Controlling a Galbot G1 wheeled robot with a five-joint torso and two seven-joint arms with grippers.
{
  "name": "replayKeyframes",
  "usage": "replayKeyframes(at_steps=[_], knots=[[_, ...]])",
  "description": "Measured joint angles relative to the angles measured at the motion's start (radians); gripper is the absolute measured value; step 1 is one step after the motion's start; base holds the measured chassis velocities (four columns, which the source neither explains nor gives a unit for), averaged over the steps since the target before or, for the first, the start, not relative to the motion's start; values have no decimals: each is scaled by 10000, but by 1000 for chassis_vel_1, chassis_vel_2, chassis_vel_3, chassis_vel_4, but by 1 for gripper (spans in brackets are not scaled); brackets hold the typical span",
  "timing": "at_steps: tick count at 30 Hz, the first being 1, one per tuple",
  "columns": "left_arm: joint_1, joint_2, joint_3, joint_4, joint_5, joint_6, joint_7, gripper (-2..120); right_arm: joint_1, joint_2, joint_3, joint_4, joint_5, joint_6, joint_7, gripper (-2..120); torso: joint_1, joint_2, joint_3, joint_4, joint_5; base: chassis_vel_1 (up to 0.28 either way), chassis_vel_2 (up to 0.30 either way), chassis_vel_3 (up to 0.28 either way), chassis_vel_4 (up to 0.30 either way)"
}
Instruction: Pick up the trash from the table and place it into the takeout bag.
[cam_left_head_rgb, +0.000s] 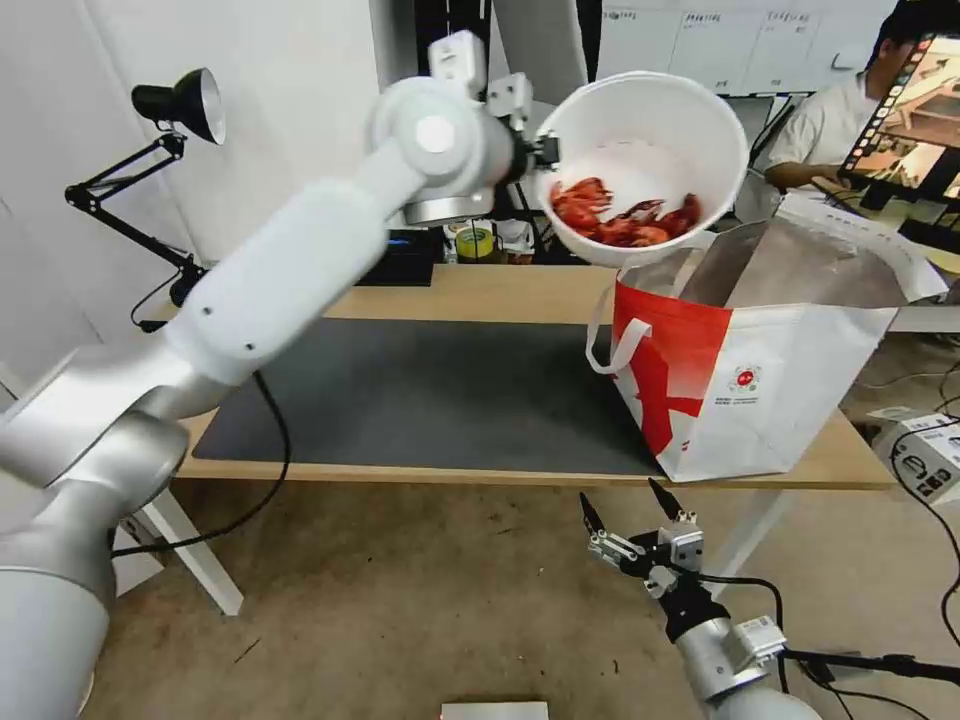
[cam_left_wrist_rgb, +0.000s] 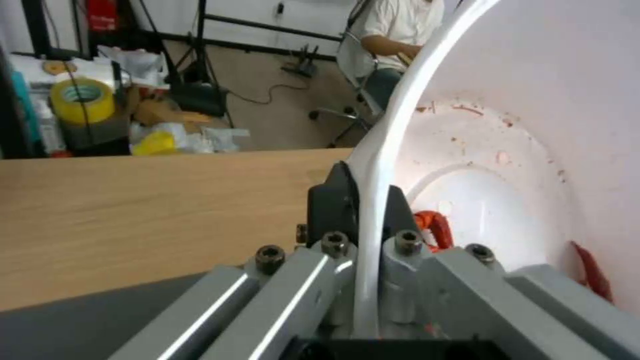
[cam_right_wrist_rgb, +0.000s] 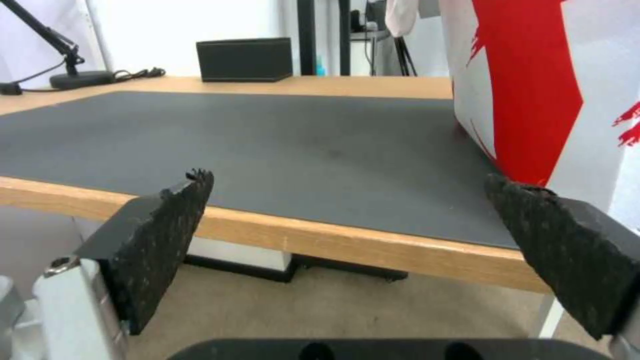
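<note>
White bowl (cam_left_head_rgb: 650, 150) w/ red crayfish shells (cam_left_head_rgb: 620, 220) is up in the air, tipped toward the open mouth of the takeout bag (cam_left_head_rgb: 760, 380), which stands on the right end of the table (cam_left_head_rgb: 500, 290), partly on the dark grey mat (cam_left_head_rgb: 430, 400). Left pincer (cam_left_head_rgb: 545, 150) is clamped on the bowl's rim; in the left wrist view its fingers (cam_left_wrist_rgb: 337, 200) pinch the thin wall from both sides, so the hold is on the edge only. Bowl looks like light, thin plastic, stiff enough to hold shape but prob. flexy at the rim and greasy inside (red smears (cam_left_wrist_rgb: 467, 107) on the wall), so it could slip or twist in a rim pinch; a deeper bite on the rim would be safer imo. Shells sit loose at the low side, approx. over the bag's near-left edge, and may slide out before the bowl itself drops. Bag is soft-sided w/ foil lining (cam_left_head_rgb: 790, 265) and white strap handles (cam_left_head_rgb: 610, 345); what's inside it can't be seen. Right pincer (cam_left_head_rgb: 635, 515) hangs low, near side of the table and just above the level of its top, fingers (cam_right_wrist_rgb: 163, 235) spread wide, holding nothing. Black box (cam_right_wrist_rgb: 245, 59) sits at the far edge.
</note>
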Motion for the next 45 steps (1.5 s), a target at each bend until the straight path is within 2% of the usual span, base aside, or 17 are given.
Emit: replayKeyframes(at_steps=[3, 4, 7, 17, 23, 26, 30, 39, 42, 45], knots=[[-36, -650, 140, 408, 266, -279, -13, 0, 0, 0, 0, 0, 0, 0, 0, 100, 0, 0, -1, -1, 1, 0, 0, 0, 0], [-36, -650, 140, 408, 266, -279, -13, 0, 0, 0, 0, 0, 0, 0, 0, 100, 0, 0, -1, -1, 1, 0, 0, 0, 0], [172, -1190, 274, 654, 679, -619, 1, 0, 0, 0, 0, 0, 0, 0, -1, 100, 0, 0, 0, -1, -2, 0, 0, 0, 0], [509, -1980, 828, 1454, 1763, -1517, 35, 0, 0, 0, 0, 0, 0, 0, 0, 100, 0, -1, 0, -1, -1, 0, 0, 0, 0], [736, -1930, 1077, 1338, 2266, -1813, 297, 0, 1, 0, 0, 0, 0, 0, -1, 100, 0, -1, -1, 0, -2, 0, 0, 0, 0], [952, -1721, 1353, 1069, 2878, -2316, 717, 0, 0, 0, 0, 1, 0, 0, -1, 100, 0, 0, -1, 1, -2, 0, 0, 0, 0], [1188, -1545, 1539, 709, 3224, -2568, 939, 0, 0, 0, 0, 0, 0, 0, 0, 100, 0, 0, 0, 1, -3, 0, 0, 0, 0], [1303, -1372, 1830, 439, 3622, -2683, 1188, 0, 0, 0, 0, 0, 0, 0, -1, 100, -1, -1, -1, 1, -3, 0, 0, 0, 0], [1320, -1176, 1967, 193, 3697, -2738, 1434, 0, 0, 0, 0, 0, 0, 0, -1, 100, -2, 0, -1, 0, -2, 0, 0, 0, 0], [1290, -928, 2090, -29, 3702, -2686, 1932, 0, 1, 0, 1, 0, 0, 0, 0, 100, -1, 0, 0, 2, -3, 0, 0, 0, 0]])
